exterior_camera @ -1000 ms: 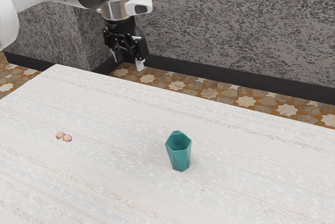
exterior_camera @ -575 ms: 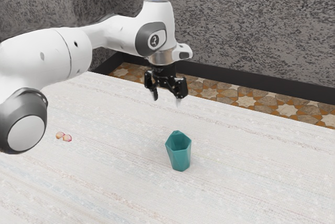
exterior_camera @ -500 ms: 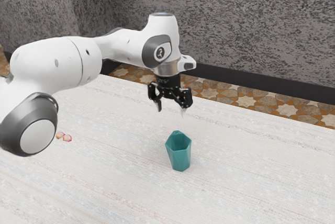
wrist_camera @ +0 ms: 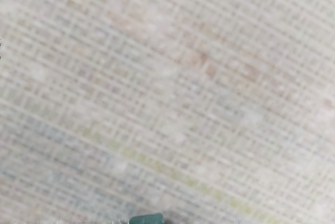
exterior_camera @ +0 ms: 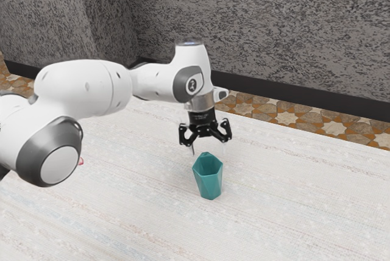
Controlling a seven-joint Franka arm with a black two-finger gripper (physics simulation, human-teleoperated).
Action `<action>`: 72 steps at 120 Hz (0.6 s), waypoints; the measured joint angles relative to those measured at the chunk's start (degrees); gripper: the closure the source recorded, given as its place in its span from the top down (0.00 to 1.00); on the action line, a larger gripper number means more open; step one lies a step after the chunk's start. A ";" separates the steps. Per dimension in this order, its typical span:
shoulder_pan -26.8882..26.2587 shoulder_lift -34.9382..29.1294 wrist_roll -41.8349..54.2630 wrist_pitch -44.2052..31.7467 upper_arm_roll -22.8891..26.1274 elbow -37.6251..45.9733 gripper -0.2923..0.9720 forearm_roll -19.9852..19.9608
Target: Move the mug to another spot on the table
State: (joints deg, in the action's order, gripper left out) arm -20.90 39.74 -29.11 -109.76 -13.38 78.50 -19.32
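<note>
— What is the pincer doing?
— The black gripper (exterior_camera: pixel 207 145) hangs point-down with its fingers spread wide and nothing between them, just above the rim of the teal mug (exterior_camera: pixel 208 178).

— And the mug itself?
— It stands upright on the pale, streaked table (exterior_camera: pixel 304 200), near the middle and well clear of every edge. In the wrist view only a sliver of the mug (wrist_camera: pixel 147 219) shows, under the hand, with the woven-looking table (wrist_camera: pixel 167 88) beyond.

— What lies further out?
— The white arm (exterior_camera: pixel 91 90) reaches in from the exterior view's left. Behind the table are a patterned tile floor (exterior_camera: pixel 304 117) and a rough grey wall (exterior_camera: pixel 292 23).
</note>
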 joint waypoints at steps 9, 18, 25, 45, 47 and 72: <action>-0.01 0.19 -3.18 0.47 0.11 0.01 0.77 -0.27; -0.02 -0.01 -5.68 2.51 0.11 -0.04 0.77 -0.75; -0.02 -0.04 -7.29 3.86 0.08 -0.07 0.77 -1.41; -0.02 0.07 -11.23 5.78 0.03 -0.08 0.77 -2.75; -0.02 0.09 -11.57 5.86 0.03 -0.08 0.77 -2.83; -0.02 1.44 -15.09 5.50 0.16 -0.08 0.77 -3.25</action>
State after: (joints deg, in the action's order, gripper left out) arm -20.92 41.18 -44.20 -104.25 -13.22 78.42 -22.57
